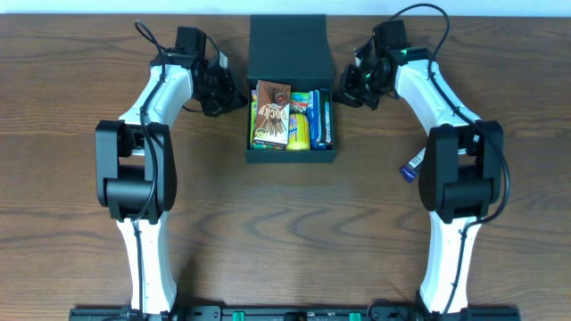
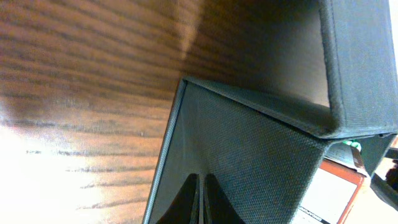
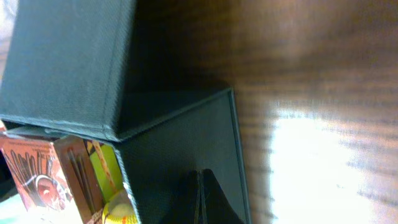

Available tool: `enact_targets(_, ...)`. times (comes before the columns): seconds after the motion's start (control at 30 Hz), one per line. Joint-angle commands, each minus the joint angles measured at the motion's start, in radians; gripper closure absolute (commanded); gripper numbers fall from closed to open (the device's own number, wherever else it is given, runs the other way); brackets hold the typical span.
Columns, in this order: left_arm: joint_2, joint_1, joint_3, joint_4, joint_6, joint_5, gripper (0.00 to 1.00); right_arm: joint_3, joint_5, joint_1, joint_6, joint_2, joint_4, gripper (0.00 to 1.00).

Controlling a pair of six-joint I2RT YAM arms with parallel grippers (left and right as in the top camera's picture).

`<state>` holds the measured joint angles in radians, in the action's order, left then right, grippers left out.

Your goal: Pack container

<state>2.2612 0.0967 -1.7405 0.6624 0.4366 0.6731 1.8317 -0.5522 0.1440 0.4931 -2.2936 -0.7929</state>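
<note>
On the wooden table (image 1: 285, 232), the dark container (image 1: 292, 155) sits at upper centre of the overhead frame, its lid (image 1: 287, 45) standing open behind a load of snack packets (image 1: 272, 114). The left gripper (image 1: 234, 94) and right gripper (image 1: 343, 89) flank its side walls, each with fingers pressed together, gripping nothing. A blue packet (image 1: 411, 166) lies apart at centre right. The likely risks: an uneven push skids the box, or the lid catches on a raised packet
</note>
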Motion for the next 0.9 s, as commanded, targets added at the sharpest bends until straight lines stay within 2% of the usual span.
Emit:
enact_targets(0.0,0.016,0.024,0.004,0.029,-0.039,0.114,0.94,0.012,-0.137,0.029,-0.014,-0.008,-0.034,0.99)
enact_targets(0.27,0.016,0.051,0.004,0.165,-0.119,0.113,0.94,0.012,-0.167,0.032,-0.084,-0.008,-0.159,0.99)
enact_targets(0.5,0.016,0.042,0.003,0.157,-0.123,0.084,0.94,0.021,-0.131,0.024,-0.111,-0.006,-0.166,0.99)
enact_targets(0.63,-0.001,0.028,-0.011,0.174,-0.123,-0.023,0.94,0.076,0.016,-0.003,-0.117,0.024,-0.238,0.99)
enact_targets(0.77,-0.061,0.011,-0.042,0.185,-0.127,-0.155,0.94,0.163,0.254,-0.031,-0.113,0.087,-0.372,0.99)
enact_targets(0.83,-0.097,0.006,-0.05,0.175,-0.127,-0.213,0.94,0.185,0.378,-0.045,-0.064,0.122,-0.432,0.99)
enact_targets(0.87,-0.113,0.004,-0.05,0.168,-0.127,-0.238,0.94,0.185,0.429,-0.055,-0.021,0.137,-0.458,0.9)
